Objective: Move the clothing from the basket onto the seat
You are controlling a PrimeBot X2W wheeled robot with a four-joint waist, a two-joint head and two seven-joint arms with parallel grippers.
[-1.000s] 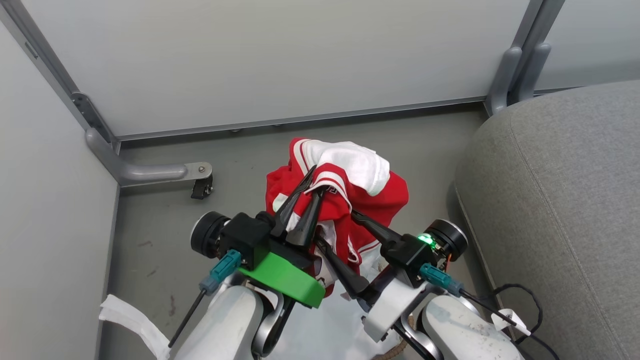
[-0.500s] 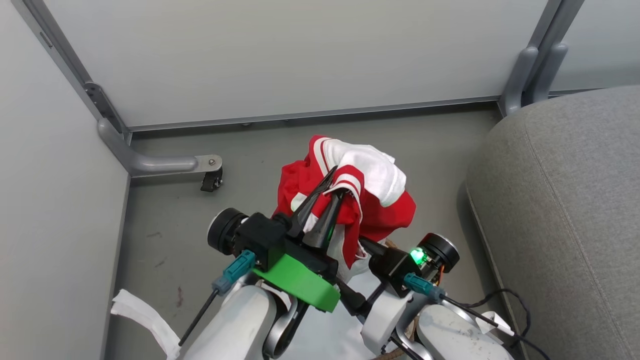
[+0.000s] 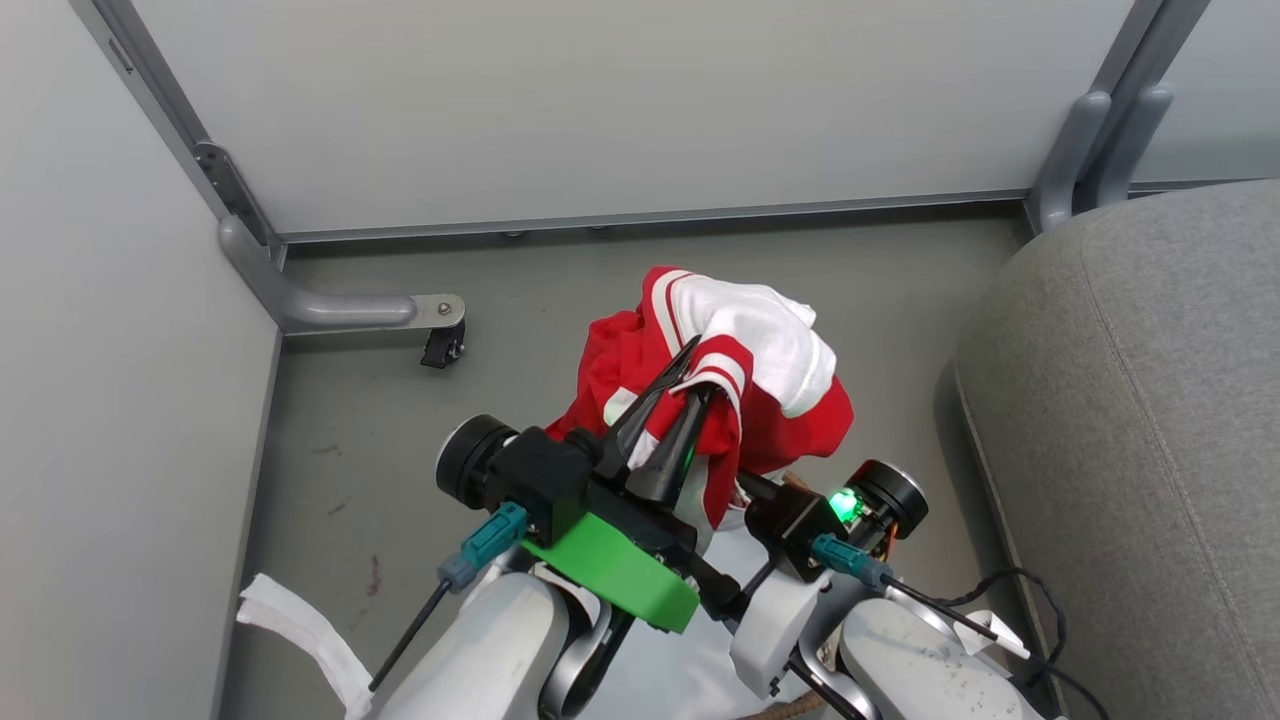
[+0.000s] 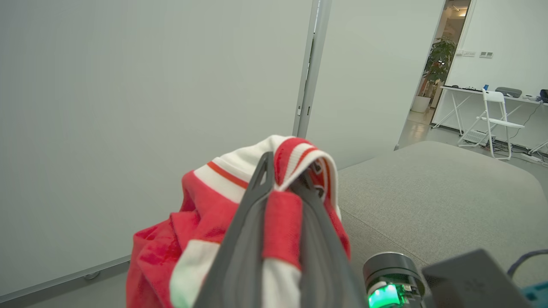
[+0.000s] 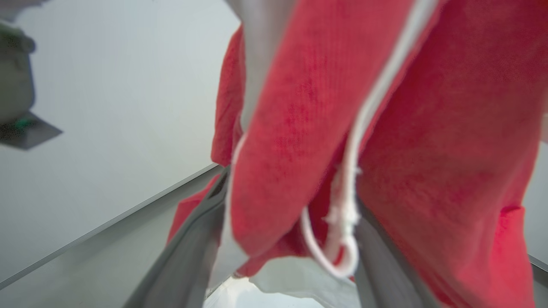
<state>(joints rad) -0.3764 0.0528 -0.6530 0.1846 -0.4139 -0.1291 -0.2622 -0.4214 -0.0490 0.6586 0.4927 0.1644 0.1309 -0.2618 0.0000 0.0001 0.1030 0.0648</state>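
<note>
The clothing [image 3: 770,400], a red and white jersey with striped trim, hangs bunched above the grey floor. My left gripper [image 3: 702,366] is shut on its striped edge, and the left wrist view shows the fabric [image 4: 280,222] pinched between the two fingers. My right gripper [image 5: 293,188] is open just below and right of it, with loose red cloth drooping between its spread fingers. The grey seat [image 3: 1130,420] lies to the right, clear of the clothing. The basket's white lining shows between my arms, and bits of its brown rim [image 3: 787,708] peek out at the bottom edge and by my right gripper.
Pale partition walls close off the far and left sides. A metal foot with a caster [image 3: 440,345] sticks out at the left corner. A white strip [image 3: 300,630] hangs from my left arm's cable at the lower left, and a black cable [image 3: 1040,620] runs beside the seat.
The head camera has shifted, so the whole picture slid. My left gripper has carried the clothing slightly rightward. My right gripper has drawn back and down, its fingers now under the hanging cloth.
</note>
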